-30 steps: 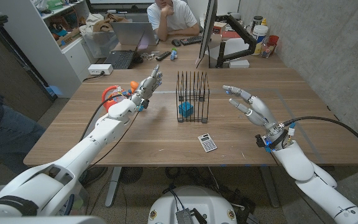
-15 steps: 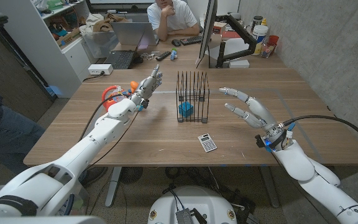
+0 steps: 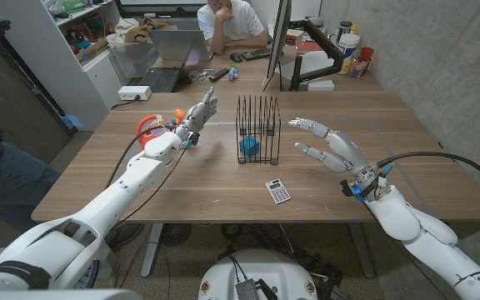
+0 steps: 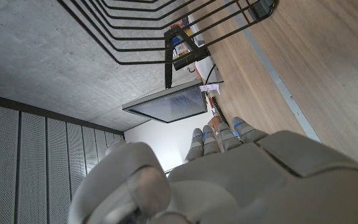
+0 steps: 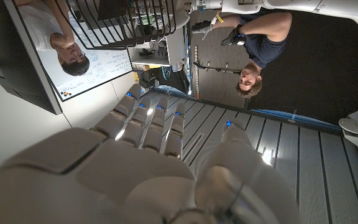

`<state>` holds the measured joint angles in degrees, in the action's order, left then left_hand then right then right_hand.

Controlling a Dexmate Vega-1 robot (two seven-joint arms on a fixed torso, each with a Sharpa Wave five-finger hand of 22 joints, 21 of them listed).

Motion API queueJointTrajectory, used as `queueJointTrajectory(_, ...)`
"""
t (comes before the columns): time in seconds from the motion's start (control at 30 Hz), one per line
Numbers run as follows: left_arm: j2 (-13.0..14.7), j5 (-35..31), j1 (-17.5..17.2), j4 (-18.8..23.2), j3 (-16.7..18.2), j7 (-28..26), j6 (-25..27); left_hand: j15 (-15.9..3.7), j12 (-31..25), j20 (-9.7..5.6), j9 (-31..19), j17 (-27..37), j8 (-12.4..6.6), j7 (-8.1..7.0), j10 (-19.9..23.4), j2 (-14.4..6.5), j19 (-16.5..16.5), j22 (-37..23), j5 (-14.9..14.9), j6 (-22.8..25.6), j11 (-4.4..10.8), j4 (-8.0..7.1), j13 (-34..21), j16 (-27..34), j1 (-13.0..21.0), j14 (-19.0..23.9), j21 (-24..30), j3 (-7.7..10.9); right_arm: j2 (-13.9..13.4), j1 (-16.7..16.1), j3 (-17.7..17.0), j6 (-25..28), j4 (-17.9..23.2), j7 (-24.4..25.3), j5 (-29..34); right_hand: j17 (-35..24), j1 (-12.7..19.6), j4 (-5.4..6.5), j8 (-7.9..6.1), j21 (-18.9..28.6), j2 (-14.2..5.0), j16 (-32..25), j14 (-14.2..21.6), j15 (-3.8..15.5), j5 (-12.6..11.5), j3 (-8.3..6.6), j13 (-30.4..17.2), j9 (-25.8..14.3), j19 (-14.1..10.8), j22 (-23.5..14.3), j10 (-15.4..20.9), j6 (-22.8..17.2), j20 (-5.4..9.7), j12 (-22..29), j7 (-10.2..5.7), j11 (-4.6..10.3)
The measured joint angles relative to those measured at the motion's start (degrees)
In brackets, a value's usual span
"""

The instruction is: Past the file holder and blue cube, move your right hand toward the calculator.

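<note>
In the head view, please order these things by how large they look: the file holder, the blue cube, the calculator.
1. The file holder, clearly the largest.
2. The calculator and the blue cube look close in size. The calculator lies nearer the camera, so I would not rank them.

On the wooden table [image 3: 223, 179] I count one black wire file holder [image 3: 258, 128], standing just left of the right hand [image 3: 333, 147], with one blue cube [image 3: 249, 147] at its base. One calculator [image 3: 278, 191] lies nearer than that hand and to its left. Two robot hands are out: that one and the left hand [image 3: 198, 113]. Two people are in the room, one seated person [image 3: 230, 23] and another person [image 5: 257, 50].
</note>
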<state>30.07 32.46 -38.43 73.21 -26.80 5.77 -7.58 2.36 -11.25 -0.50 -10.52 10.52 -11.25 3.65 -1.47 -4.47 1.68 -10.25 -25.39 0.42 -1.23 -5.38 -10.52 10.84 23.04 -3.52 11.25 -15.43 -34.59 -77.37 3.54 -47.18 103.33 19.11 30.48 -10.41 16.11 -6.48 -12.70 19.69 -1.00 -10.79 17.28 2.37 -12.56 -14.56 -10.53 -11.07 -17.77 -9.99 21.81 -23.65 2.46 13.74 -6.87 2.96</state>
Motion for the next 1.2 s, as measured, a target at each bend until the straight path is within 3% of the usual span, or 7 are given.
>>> queueJointTrajectory(0.27, 0.1, -0.1, 0.2, -0.1, 0.0, 0.0, 0.0, -0.35, 0.0, 0.31, 0.0, 0.0, 0.0, -0.19, 0.0, 0.0, 0.3, 0.0, 0.5, 0.2, 0.0, 0.0, 0.0, 0.0, 0.0, -0.3, 0.0, 0.0, -1.2, 0.2, 1.2, 1.3, 0.5, 2.3, 2.8, 0.0, 0.6, -0.34, 0.0, -0.2, 0.15, 0.0, 0.0, 0.0, 0.0, -0.34, 0.0, 0.0, 0.0, 0.0, 0.0, -0.2, 0.0, 0.0, -0.63, 0.0)
queueJointTrajectory(0.47, 0.2, -0.2, 0.2, -0.1, 0.0, 0.1, 0.0, -0.35, 0.0, 0.31, 0.0, 0.0, 0.0, -0.19, 0.0, 0.0, 0.3, 0.0, 0.5, 0.2, 0.0, -0.23, 0.0, 0.0, 0.0, -0.3, 0.0, -0.23, -2.5, 0.4, 2.3, 1.8, 0.7, 3.7, 4.0, 0.0, 1.3, -0.79, 0.0, -0.6, -0.51, 0.0, 0.0, 0.0, -0.4, -0.79, 0.0, 0.0, 0.0, 0.0, 0.4, -1.5, 0.0, 0.0, -1.95, 0.42)
queueJointTrajectory(0.87, 0.4, -0.3, 0.4, 0.1, 0.0, 0.1, 0.4, -0.35, 0.0, 0.39, 0.0, 0.0, 0.0, -0.19, 0.0, 0.0, 0.8, 0.0, 0.5, 0.2, 0.0, -0.23, 0.0, 0.0, 0.0, -0.3, 0.0, -0.23, -4.6, 0.5, 4.0, 2.8, 1.0, 7.0, 6.0, 0.0, 1.6, -1.03, -0.23, -1.1, -0.81, 0.0, 0.0, 0.0, -0.4, -1.04, 0.0, 0.0, 0.0, -0.3, 1.9, -2.1, 0.0, 0.2, -2.56, 1.84)
queueJointTrajectory(1.2, 0.8, -0.3, 0.2, 0.7, 0.2, -0.2, 0.7, -0.35, 0.0, 0.19, 0.0, 0.0, 0.0, -0.5, 0.0, -0.3, 1.0, 0.0, 0.5, -0.1, 0.0, -0.23, 0.0, 0.0, 0.3, -0.3, 0.0, -0.23, -6.8, 0.4, 5.2, 3.6, 1.7, 8.2, 7.0, 0.0, 1.9, -1.03, -0.22, -1.5, -1.11, 0.0, 0.6, 0.1, -0.4, -1.03, 0.0, 0.2, 0.1, -0.3, 2.2, -2.7, -0.74, 0.2, -2.65, 2.15)
